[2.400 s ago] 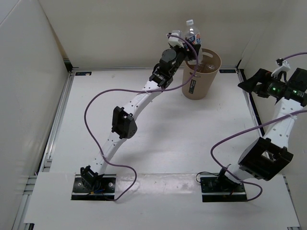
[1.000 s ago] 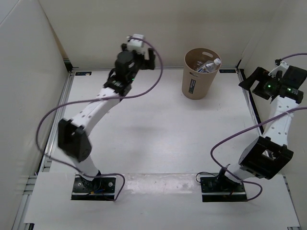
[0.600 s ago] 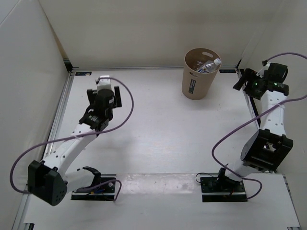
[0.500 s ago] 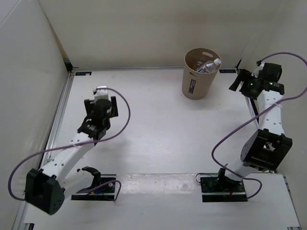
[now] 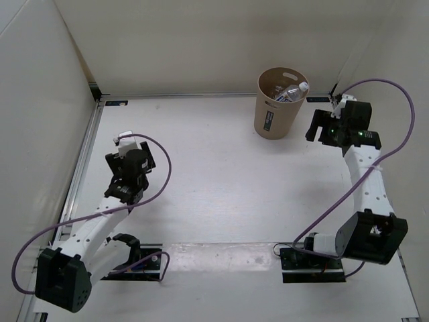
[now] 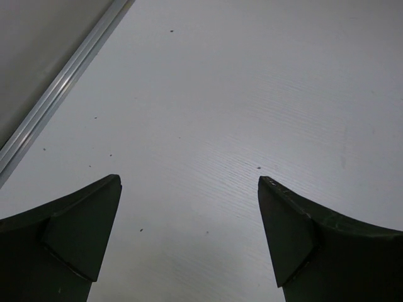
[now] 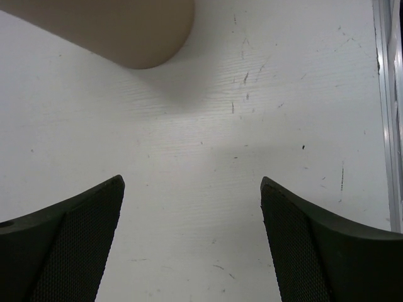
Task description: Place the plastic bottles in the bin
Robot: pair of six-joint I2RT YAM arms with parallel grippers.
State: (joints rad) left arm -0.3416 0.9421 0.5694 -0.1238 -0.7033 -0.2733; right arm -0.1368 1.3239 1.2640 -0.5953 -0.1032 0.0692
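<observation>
The tan bin (image 5: pixel 280 115), a clear bottle (image 5: pixel 290 92) inside, is seen just beside the right end effector (image 5: pixel 323 129). It and the left end effector (image 5: pixel 132 155) are spread wide, empty.

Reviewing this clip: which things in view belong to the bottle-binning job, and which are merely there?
Job: bin; plastic bottle lying inside it; left gripper and right gripper, both open and empty.
Merely there: purple cables; aluminium frame rail; white enclosure walls.

Left tool (image 6: pixel 189 182) and right tool (image 7: pixel 191 180) wide open, empty — left arm folded low, right arm extended.
</observation>
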